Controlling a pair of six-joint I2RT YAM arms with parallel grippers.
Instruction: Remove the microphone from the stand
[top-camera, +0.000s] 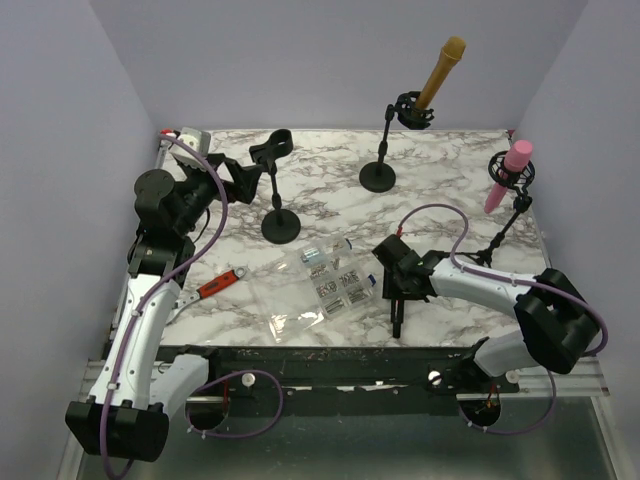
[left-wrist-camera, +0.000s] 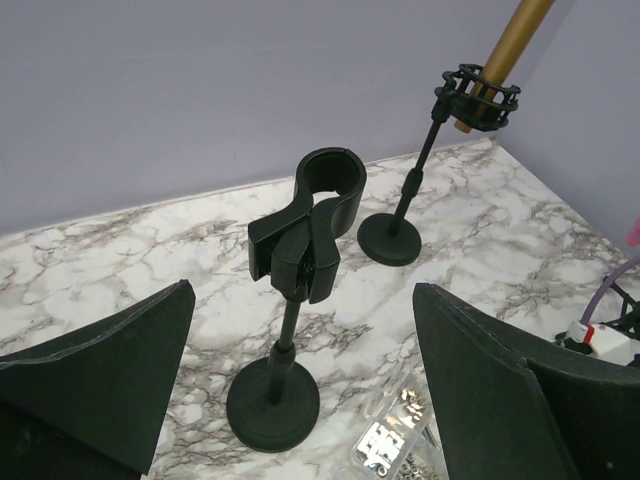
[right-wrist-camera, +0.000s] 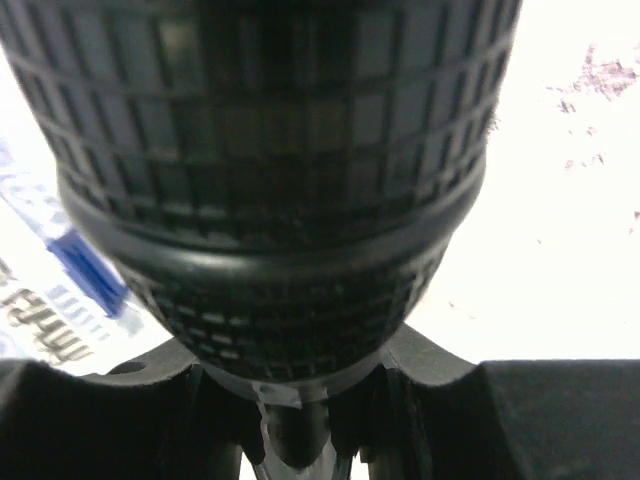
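The empty black stand (top-camera: 279, 222), with its open clip (top-camera: 272, 148), stands at the left of the marble table; it also shows in the left wrist view (left-wrist-camera: 290, 300). My left gripper (top-camera: 236, 180) is open and empty just left of it, its fingers (left-wrist-camera: 110, 370) spread wide in front of the stand. My right gripper (top-camera: 396, 272) lies low over the table's front middle, shut on a black microphone (top-camera: 397, 315). That microphone's mesh head (right-wrist-camera: 270, 170) fills the right wrist view, with the handle between the jaws.
A gold microphone (top-camera: 441, 72) sits in a stand (top-camera: 378, 177) at the back. A pink microphone (top-camera: 509, 175) sits in a stand at the right edge. A clear box of hardware (top-camera: 325, 285) and a red-handled tool (top-camera: 220, 283) lie at the front.
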